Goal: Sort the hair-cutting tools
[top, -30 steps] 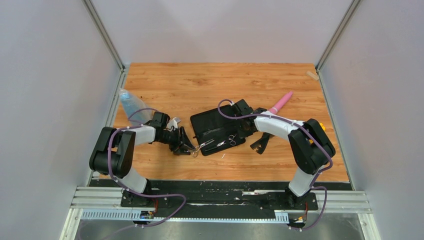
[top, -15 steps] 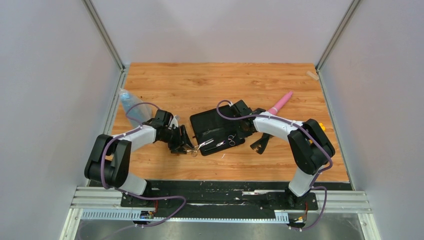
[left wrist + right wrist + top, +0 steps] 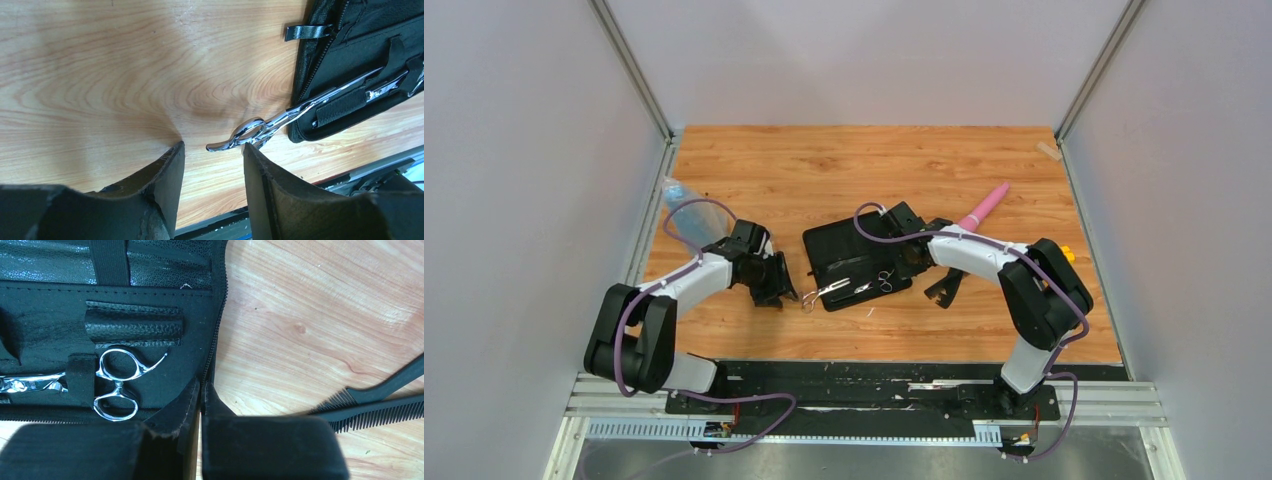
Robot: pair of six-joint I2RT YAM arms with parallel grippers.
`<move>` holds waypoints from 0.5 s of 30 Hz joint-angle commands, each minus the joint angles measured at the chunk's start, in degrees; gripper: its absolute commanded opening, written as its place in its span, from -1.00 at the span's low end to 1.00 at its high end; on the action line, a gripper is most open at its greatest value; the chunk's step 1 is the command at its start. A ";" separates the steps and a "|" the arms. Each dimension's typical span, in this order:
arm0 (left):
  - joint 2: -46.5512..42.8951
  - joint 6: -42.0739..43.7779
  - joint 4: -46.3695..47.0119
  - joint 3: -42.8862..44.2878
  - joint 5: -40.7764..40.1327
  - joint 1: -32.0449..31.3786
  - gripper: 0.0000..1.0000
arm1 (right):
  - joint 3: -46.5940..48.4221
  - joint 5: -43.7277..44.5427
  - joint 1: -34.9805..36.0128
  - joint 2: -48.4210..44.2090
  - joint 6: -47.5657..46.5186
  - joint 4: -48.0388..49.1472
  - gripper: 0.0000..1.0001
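Observation:
A black zip case (image 3: 849, 245) lies open at mid-table. One pair of silver scissors (image 3: 884, 281) sits strapped inside it, ring handles clear in the right wrist view (image 3: 117, 385). The second scissors (image 3: 827, 292) has its blades on the open case and its rings out on the wood (image 3: 252, 131). My left gripper (image 3: 786, 290) is open and empty, its fingertips just short of those rings (image 3: 212, 147). My right gripper (image 3: 911, 262) is shut on the case's zipper edge (image 3: 202, 385). Two black combs (image 3: 946, 285) lie right of the case (image 3: 380, 402).
A pink tapered tool (image 3: 986, 204) lies behind the right arm. A translucent blue bottle (image 3: 682, 208) lies at the table's left edge behind the left arm. The table's near edge and a black rail show below the left fingers (image 3: 350, 175).
My left gripper drew back to the left from the scissors' ring handle. The scissors stay half on the case. The right arm has hardly moved.

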 commanded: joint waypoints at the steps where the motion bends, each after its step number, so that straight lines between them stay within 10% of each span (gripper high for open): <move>1: 0.23 0.10 1.02 1.57 -2.76 -0.36 0.08 | 0.32 -0.98 1.28 -0.27 0.24 1.40 -0.97; 15: 4.17 1.31 0.66 5.39 -5.71 -2.79 -0.12 | 0.26 -0.80 1.90 0.14 0.40 1.40 -0.97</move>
